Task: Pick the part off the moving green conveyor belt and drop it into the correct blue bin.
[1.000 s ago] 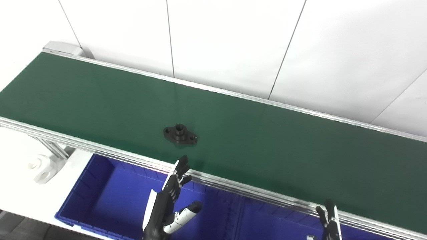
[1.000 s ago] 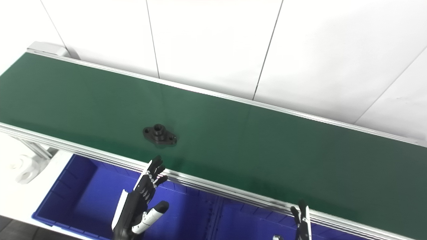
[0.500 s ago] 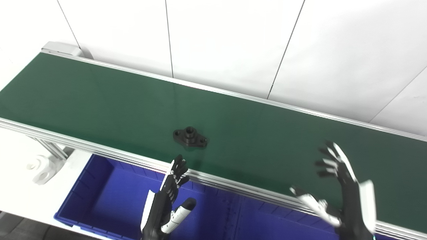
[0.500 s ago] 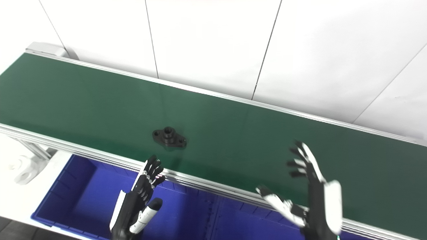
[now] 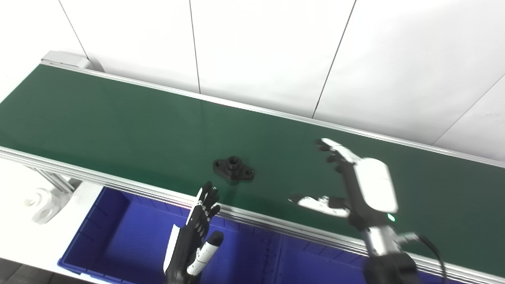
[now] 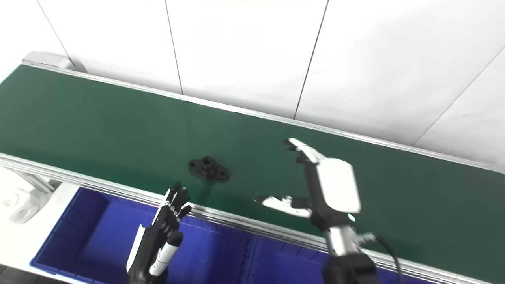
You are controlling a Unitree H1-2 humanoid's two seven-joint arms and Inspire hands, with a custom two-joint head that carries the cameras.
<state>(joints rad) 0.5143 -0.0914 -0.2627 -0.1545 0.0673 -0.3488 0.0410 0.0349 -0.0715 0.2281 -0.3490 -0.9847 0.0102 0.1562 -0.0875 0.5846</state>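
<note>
Right hand (image 5: pixel 355 185) hovers open beside the black part (image 5: pixel 233 169) on the belt (image 5: pixel 118 114); left hand (image 5: pixel 195 240) waits open; nothing picked, bin (image 5: pixel 130 236) unused.

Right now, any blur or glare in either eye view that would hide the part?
Left eye view: part sharp on the matte belt, no glare; right hand slightly soft. Right eye view: same, with the white back of the hand bright but not washing anything out.
</note>
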